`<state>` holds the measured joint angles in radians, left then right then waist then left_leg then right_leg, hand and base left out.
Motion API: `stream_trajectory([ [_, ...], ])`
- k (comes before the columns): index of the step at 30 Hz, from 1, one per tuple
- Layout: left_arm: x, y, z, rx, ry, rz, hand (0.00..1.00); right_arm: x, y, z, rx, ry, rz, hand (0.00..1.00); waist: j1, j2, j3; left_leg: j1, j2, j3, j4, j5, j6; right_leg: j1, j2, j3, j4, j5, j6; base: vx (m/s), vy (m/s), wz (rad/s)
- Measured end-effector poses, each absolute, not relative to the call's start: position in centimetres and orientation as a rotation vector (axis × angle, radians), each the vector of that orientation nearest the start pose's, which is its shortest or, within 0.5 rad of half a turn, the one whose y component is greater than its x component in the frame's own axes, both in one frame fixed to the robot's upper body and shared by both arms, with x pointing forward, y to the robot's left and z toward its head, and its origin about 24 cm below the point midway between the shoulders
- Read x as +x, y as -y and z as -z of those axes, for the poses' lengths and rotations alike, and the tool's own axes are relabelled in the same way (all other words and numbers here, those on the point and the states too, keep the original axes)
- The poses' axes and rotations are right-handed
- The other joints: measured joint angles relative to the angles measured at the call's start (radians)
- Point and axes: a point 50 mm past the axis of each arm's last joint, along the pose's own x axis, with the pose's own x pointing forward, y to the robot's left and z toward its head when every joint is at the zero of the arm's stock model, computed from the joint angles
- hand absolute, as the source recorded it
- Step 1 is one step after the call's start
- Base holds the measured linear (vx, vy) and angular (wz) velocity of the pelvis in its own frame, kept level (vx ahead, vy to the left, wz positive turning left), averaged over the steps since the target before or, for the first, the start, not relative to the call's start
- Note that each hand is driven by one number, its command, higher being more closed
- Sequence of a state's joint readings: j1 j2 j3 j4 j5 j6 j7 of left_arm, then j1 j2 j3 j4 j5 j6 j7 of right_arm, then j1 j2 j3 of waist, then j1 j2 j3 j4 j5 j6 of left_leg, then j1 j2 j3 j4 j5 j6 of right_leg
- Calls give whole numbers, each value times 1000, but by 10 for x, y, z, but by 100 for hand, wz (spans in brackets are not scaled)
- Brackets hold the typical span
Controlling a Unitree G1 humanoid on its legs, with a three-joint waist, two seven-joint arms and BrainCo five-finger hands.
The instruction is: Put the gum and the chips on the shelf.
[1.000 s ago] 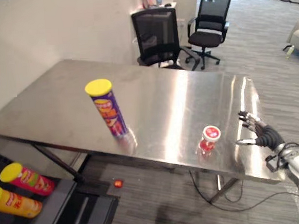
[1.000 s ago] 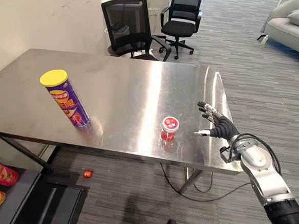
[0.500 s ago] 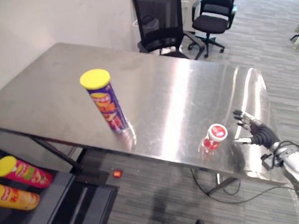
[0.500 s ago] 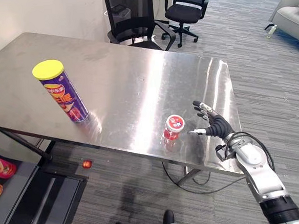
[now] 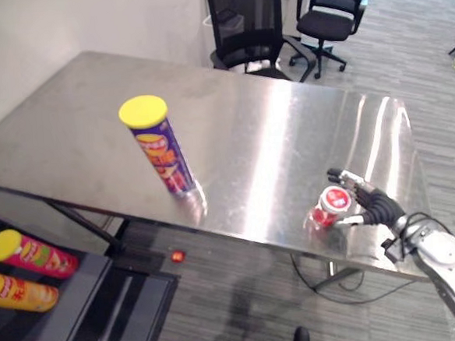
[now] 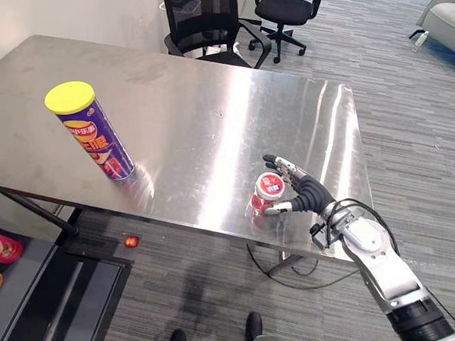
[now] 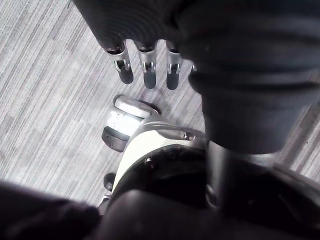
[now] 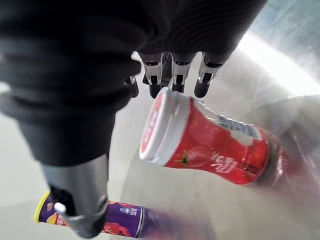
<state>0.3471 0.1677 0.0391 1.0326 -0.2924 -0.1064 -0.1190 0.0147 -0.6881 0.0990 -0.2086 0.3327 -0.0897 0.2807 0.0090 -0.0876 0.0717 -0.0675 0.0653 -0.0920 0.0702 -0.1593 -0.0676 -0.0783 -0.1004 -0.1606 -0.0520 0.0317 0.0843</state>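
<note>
Right of the purple, yellow-lidded chips can (image 6: 92, 137) on the steel desk (image 6: 206, 86) stands a red, white-capped gum bottle (image 6: 270, 192), the right robot hand (image 6: 314, 196) beside it, fingers released.

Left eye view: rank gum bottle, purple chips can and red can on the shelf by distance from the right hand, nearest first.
1. Gum bottle: just beside the right hand, near the table's front edge.
2. Purple chips can: upright, further left on the table.
3. Red can: lying on the shelf, far left, below table level.
</note>
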Motion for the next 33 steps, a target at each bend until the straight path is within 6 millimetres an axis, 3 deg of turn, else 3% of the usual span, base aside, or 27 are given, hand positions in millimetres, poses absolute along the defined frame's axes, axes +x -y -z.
stream_trajectory([
  [7,-1,-223,162,-193,-1197,-286,0,243,197,-115,-373,181,-522,0,21,-7,5,0,-1,-2,2,0,0,2,0,1,0,0,0,0,0,0],
  [18,0,-223,162,-192,-1191,-287,0,244,198,-112,-457,174,-496,0,22,-11,11,0,-3,-4,1,1,1,2,-1,-2,0,0,0,0,0,0],
  [33,2,-224,161,-194,-1177,-288,0,246,198,-106,-418,163,-472,0,22,-16,29,0,-3,-4,1,1,1,2,-1,-1,0,0,0,0,0,0],
])
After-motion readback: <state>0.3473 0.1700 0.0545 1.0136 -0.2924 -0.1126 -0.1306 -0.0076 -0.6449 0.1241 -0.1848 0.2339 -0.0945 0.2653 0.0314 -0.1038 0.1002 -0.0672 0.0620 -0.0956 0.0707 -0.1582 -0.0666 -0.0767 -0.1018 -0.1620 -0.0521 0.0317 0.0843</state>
